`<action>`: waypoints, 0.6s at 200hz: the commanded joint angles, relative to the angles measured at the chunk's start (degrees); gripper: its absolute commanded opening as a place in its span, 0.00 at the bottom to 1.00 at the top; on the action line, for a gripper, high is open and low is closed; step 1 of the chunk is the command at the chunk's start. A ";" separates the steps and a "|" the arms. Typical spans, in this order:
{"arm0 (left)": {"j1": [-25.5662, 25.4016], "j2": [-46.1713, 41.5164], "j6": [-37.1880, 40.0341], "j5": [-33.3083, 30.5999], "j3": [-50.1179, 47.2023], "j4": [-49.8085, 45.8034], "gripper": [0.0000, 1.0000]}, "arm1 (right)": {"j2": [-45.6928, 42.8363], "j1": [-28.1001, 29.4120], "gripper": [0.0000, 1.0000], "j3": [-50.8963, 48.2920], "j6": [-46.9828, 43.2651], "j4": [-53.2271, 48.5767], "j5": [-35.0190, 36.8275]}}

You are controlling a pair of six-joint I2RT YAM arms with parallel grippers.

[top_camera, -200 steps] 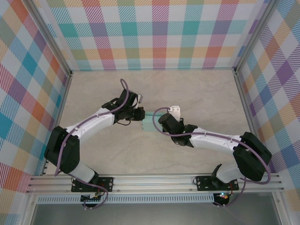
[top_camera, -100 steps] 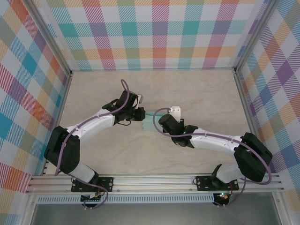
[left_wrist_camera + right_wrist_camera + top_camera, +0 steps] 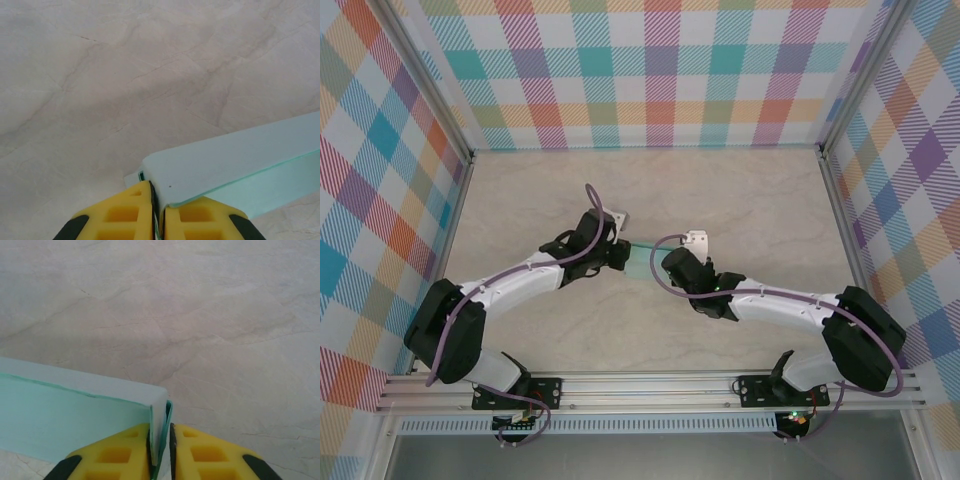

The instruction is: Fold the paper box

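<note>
So the box [image 3: 638, 262] is mid-table [image 3: 750, 200], strung between the two arms and, from the wrist views, lifted off the marble rather than lying flat on it. It already looks like a shallow box with walls up, not a flat sheet, so I'd say we're in the late stage: closing up or pressing in the ends. The left gripper [image 3: 157, 192] is pinched tight on one end of the box, yellow pads nearly meeting with the card edge caught between them. The right gripper [image 3: 160, 427] is narrow too, with the thin end wall at the other end standing between its pads, but there's a sliver of dark on either side of the card, so I honestly can't tell if it's clamping or just straddling it. My guess for the next move: one side has to keep the box steady while the other tucks or creases that end flap, and it needs a light touch because the card is thin and will buckle if both arms pull or twist against each other.
</note>
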 commanded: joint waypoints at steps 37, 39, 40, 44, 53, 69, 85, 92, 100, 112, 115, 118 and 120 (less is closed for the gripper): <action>-2.36 1.99 0.80 -5.22 -4.77 -1.47 0.09 | -2.79 0.60 0.33 -1.94 4.36 -11.61 -4.92; -2.36 2.05 0.84 -5.37 -4.85 -1.47 0.09 | -3.04 0.60 0.33 -1.76 4.41 -11.87 -4.92; -2.36 2.08 0.85 -5.39 -4.78 -1.47 0.09 | -3.18 0.60 0.34 -1.69 4.44 -12.07 -4.92; -2.33 2.15 1.00 -5.53 -4.76 -1.47 0.09 | -3.90 0.60 0.35 -1.42 4.62 -12.81 -4.92; -2.34 2.28 1.21 -5.86 -4.82 -1.52 0.09 | -5.66 0.61 0.41 -0.90 6.01 -14.68 -4.87; -2.35 2.46 1.28 -5.86 -5.05 -1.22 0.09 | -9.48 0.54 0.49 -0.78 8.67 -18.25 -4.88; -2.36 2.55 0.89 -5.80 -5.41 -0.59 0.09 | -13.43 -0.43 0.56 0.42 11.81 -24.13 -7.51; -2.32 2.54 0.62 -5.70 -5.59 -0.34 0.09 | -14.87 -1.35 0.58 1.33 11.66 -25.51 -9.85; -2.36 2.56 0.38 -5.67 -5.69 0.00 0.09 | -16.10 -2.19 0.59 2.00 10.64 -25.75 -12.67; -2.32 2.78 -0.05 -5.68 -5.51 -0.16 0.09 | -17.47 -2.99 0.59 3.52 9.28 -26.13 -15.60; -2.36 2.85 -0.09 -5.74 -5.43 -0.18 0.09 | -17.74 -3.33 0.59 3.96 9.07 -26.31 -16.26; -2.36 2.93 -0.15 -5.69 -5.36 -0.16 0.09 | -17.94 -3.61 0.59 4.50 9.08 -26.52 -16.92; -2.29 3.02 -0.19 -5.68 -5.33 -0.16 0.09 | -18.05 -3.83 0.59 4.77 9.22 -26.64 -17.34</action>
